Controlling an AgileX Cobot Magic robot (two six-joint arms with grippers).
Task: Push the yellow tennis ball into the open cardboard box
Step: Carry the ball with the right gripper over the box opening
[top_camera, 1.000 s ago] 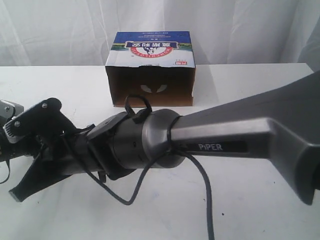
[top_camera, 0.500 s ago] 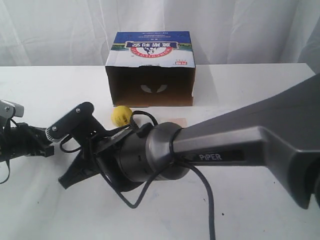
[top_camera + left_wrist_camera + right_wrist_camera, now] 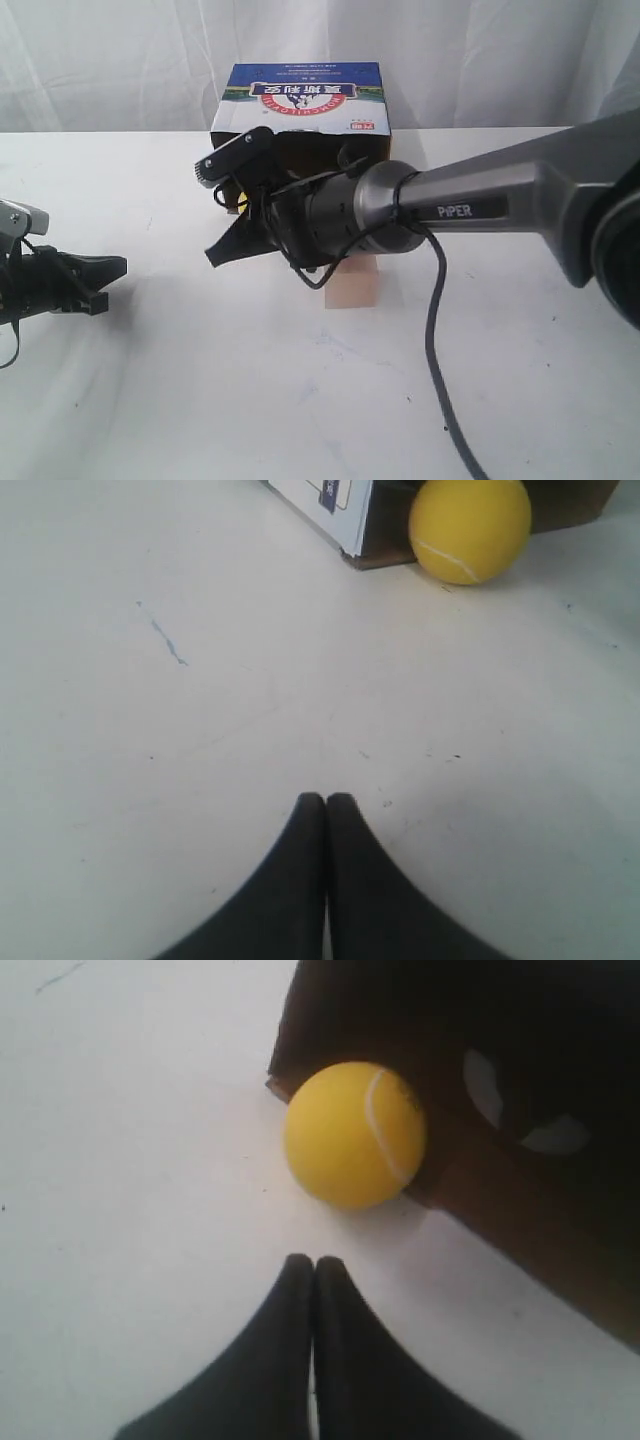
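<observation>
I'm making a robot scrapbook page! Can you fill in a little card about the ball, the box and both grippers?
Yellow tennis ball: at the box's open front, by one corner, not clearly inside
Open cardboard box: open front faces the exterior camera, dark inside
Right gripper: shut, just short of the ball, not touching
Left gripper: shut, farther off, holding nothing
Wooden block: in front of the box, apart from the ball

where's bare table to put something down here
Bare white tabletop lies near the camera, between the shut left gripper and pale wooden block, and between that gripper and the open brown cardboard box. Crowded at the box mouth: yellow tennis ball, right gripper.
</observation>
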